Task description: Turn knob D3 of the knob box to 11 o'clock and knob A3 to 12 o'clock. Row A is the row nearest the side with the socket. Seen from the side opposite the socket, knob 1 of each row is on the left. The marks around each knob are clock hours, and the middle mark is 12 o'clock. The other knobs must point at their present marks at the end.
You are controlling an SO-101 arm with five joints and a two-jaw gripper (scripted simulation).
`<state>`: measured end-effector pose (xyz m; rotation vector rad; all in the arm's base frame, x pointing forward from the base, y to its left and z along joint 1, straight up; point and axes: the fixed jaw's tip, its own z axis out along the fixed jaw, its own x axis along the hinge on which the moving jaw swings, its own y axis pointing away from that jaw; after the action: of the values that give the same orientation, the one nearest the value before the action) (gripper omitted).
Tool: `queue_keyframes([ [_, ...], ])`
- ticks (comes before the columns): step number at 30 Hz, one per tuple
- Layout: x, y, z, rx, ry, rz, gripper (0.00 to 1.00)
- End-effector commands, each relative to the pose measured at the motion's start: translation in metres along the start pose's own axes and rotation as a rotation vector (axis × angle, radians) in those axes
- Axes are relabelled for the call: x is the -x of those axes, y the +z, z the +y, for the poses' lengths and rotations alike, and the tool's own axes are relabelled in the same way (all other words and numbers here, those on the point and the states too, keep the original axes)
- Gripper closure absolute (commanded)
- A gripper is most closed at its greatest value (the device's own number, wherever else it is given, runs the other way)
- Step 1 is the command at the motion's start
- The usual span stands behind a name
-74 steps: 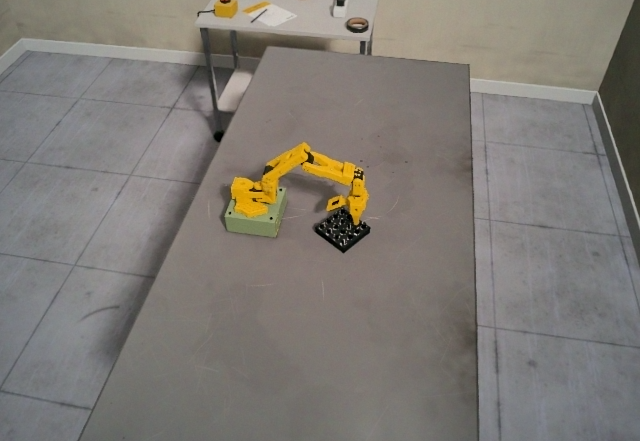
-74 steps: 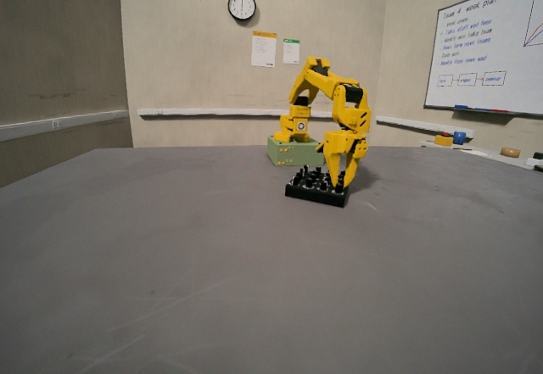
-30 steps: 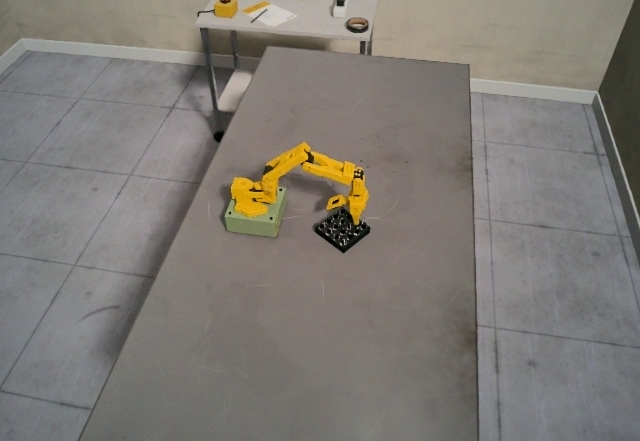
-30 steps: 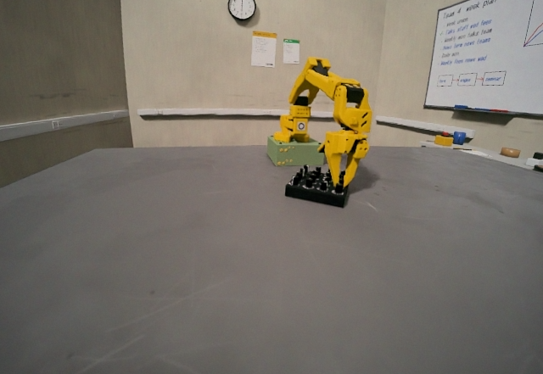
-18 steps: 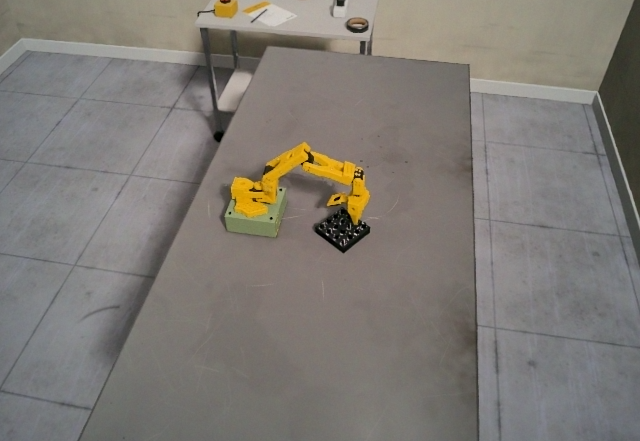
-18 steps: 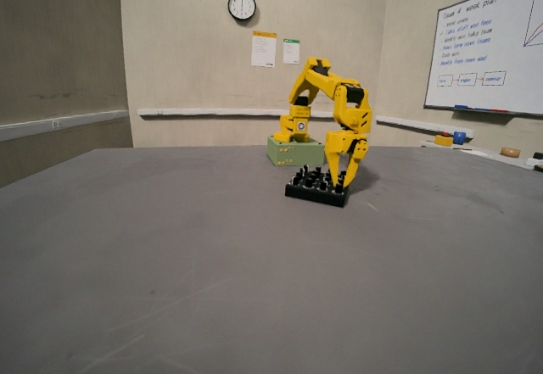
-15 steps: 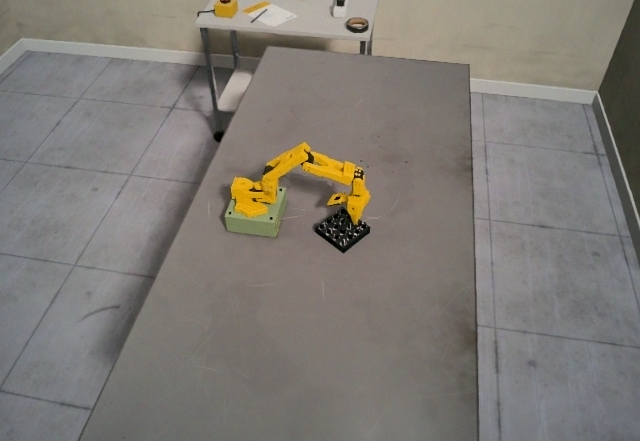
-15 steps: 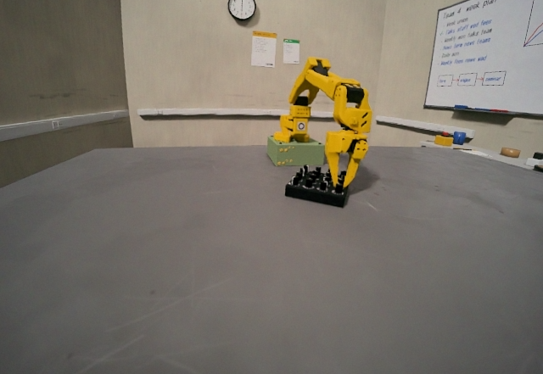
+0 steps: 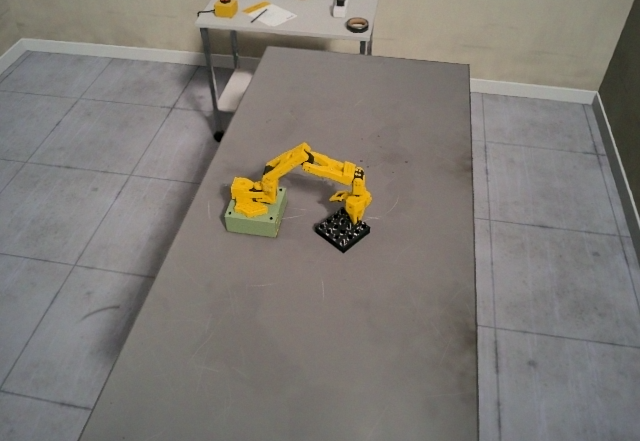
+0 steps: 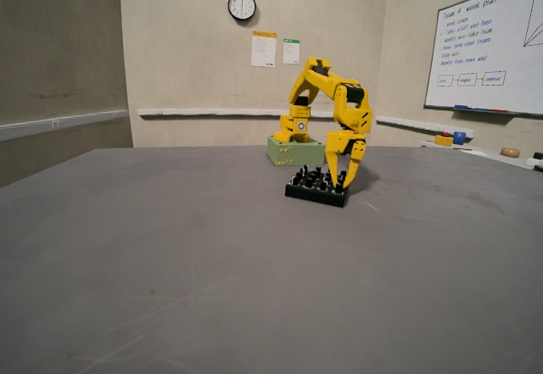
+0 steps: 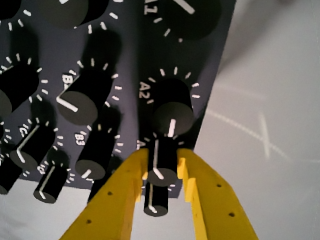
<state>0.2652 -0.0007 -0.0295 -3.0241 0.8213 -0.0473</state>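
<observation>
Several marks (image 11: 146, 139) around knob A3 (image 11: 164, 162) are hidden.

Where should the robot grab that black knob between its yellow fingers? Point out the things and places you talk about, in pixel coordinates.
By the two opposite sides of the knob's (image 11: 164, 167) round barrel, probably coming from above. It stands up from the box (image 10: 313, 197), and the gripper (image 10: 342, 187) (image 11: 162, 162) already points down, fingers either side.

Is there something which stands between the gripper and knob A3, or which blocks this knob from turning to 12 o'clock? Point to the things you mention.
Nothing visible stands in the way: the gripper (image 9: 356, 220) (image 10: 342, 186) (image 11: 162, 159) has its fingers on either side of knob A3 (image 11: 163, 176). Knob A2 (image 11: 165, 117) stands close by in the same row, but not between them.
</observation>
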Motion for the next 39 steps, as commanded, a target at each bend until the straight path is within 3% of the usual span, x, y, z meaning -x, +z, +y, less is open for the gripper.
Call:
queue_keyframes([
  [1, 0.0036, 0.0038, 0.0016, 0.014, 0.055, -0.024, 0.99],
  [39, 0.0067, 0.0038, 0.0005, 0.021, 0.648, -0.019, 0.99],
])
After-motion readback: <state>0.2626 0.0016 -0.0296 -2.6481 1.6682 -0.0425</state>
